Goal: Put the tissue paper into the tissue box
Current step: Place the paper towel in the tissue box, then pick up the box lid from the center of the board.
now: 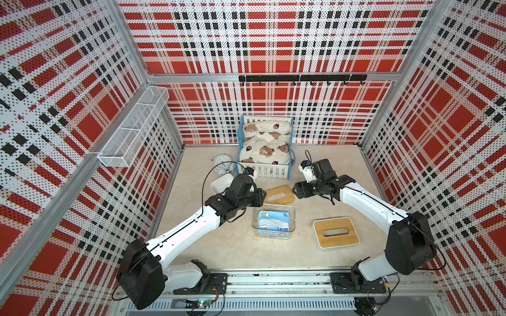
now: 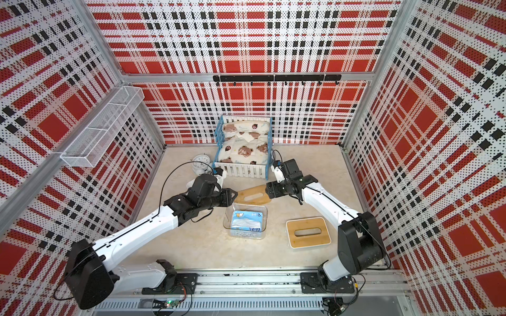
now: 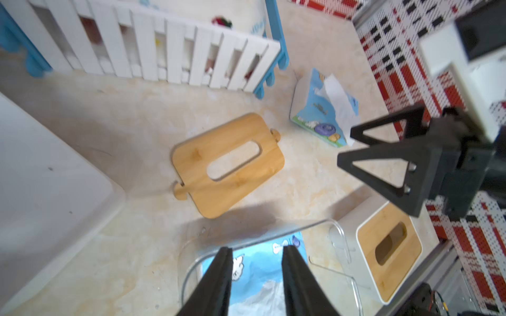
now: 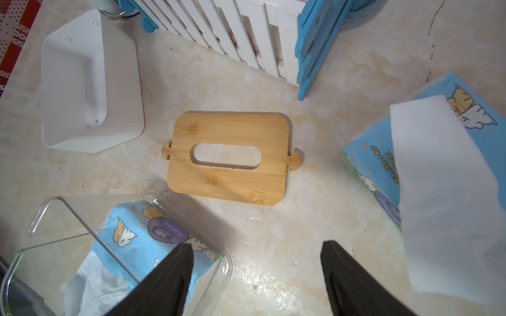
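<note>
1. The left gripper (image 3: 257, 248) is hovering over the clear box (image 1: 273, 234), at the box's back edge in both top views. Its fingers (image 3: 219, 279) are standing partly apart with nothing between them.
2. One pack (image 1: 274, 222) is lying inside the clear box, with crumpled white sheets showing on top.
3. The right gripper (image 4: 256, 244) is hanging over the bare table (image 1: 232, 246). Its fingers (image 4: 169, 273) are spread wide and holding nothing.
4. A second pack (image 4: 369, 158) is lying on the table near the crib (image 1: 273, 170), and a white sheet is sticking out of it. In the left wrist view it is sitting just behind the right gripper, but whether they are touching cannot be told. In both top views the right arm is hiding it.
5. A loose lid (image 1: 279, 194) is lying flat on the table between the two grippers, just behind the clear box.
6. A white box (image 1: 336, 232) is standing on the right arm's side, apart from the clear box and wearing its own lid.
7. An open white tub (image 4: 90, 82) is sitting under the left arm, near a clock (image 1: 221, 161).
</note>
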You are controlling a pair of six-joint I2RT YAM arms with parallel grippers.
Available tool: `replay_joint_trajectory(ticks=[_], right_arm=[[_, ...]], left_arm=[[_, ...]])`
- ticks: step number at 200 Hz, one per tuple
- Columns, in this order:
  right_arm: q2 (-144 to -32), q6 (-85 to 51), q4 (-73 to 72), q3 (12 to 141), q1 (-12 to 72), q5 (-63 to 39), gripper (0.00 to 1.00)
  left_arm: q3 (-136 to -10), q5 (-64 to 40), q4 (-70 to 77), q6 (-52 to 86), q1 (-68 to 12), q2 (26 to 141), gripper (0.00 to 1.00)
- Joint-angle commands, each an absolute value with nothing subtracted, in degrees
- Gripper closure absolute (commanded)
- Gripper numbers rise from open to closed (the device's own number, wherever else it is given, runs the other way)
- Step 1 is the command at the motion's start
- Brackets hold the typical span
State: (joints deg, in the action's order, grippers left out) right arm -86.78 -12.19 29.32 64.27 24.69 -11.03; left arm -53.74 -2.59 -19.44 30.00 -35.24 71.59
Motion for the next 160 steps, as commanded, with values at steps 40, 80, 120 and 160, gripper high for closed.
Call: replay_joint_trajectory(ticks=[40, 80, 120, 160], right_arm=[[-90.63, -13.28, 27.51, 65.65, 24.70, -10.38, 0.22], [-94.02, -14.11, 24.47, 65.75, 24.94, -11.95, 0.23], [-94.27, -14.68, 21.38, 64.64, 24.57, -11.98, 0.23], [-90.79, -15.36, 17.31, 59.80, 23.02, -12.74, 0.23]], left_arm=[[-52.00, -11.23, -7.13, 29.28, -22.61, 72.96, 0.58], [-61.30, -3.20, -14.82, 16.45, -25.36, 82.00, 0.38], [-68.82, -1.28, -20.77, 6.69, -27.96, 92.54, 0.19], [-78.44, -0.51, -30.99, -7.37, -30.62, 103.68, 0.09]])
